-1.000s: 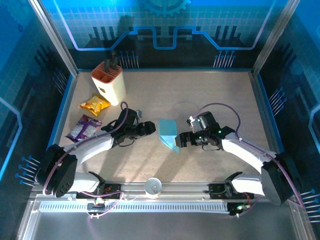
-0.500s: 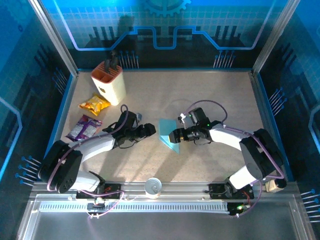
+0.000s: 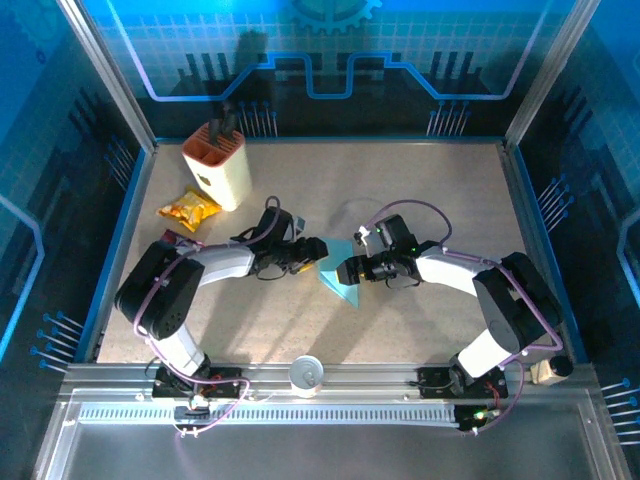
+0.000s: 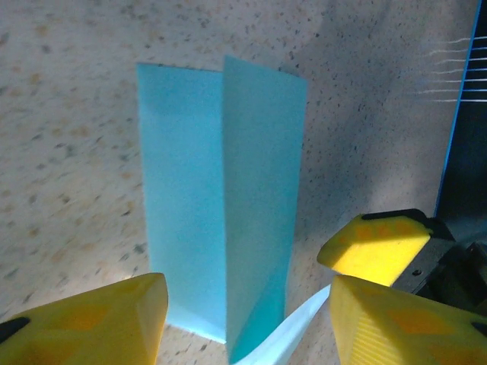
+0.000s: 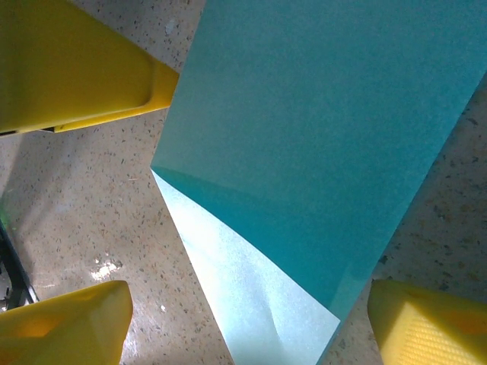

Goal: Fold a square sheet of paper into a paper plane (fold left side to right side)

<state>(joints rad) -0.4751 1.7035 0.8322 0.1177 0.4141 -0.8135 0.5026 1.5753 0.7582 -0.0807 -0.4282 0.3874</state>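
Sheet (image 3: 335, 283) sits mid-tabletop (image 3: 430, 190), between the two arms, part-folded. One half lies flat on the surface. The other is raised along a crease running roughly near to far. In the left wrist view the raised half stands close to upright, leaning a little, not pressed down.

Left gripper (image 3: 313, 249): jaws partly open and closing, one finger either side of the sheet's end, low to the tabletop. No paper pinched.

Right gripper (image 3: 347, 270): jaws released, straddling the sheet from the right. The right wrist view shows the darker top face, with the paler underside curling up between its fingers. A finger of the other gripper sits just beside the sheet's edge there.

Judgement: the grippers are set on opposite sides so one can pin the flat half while the other carries the raised half over to the right. Fold looks about half done; edges not yet matched, crease not set.

Risk: thin paper may slide or spring back without a hold-down.
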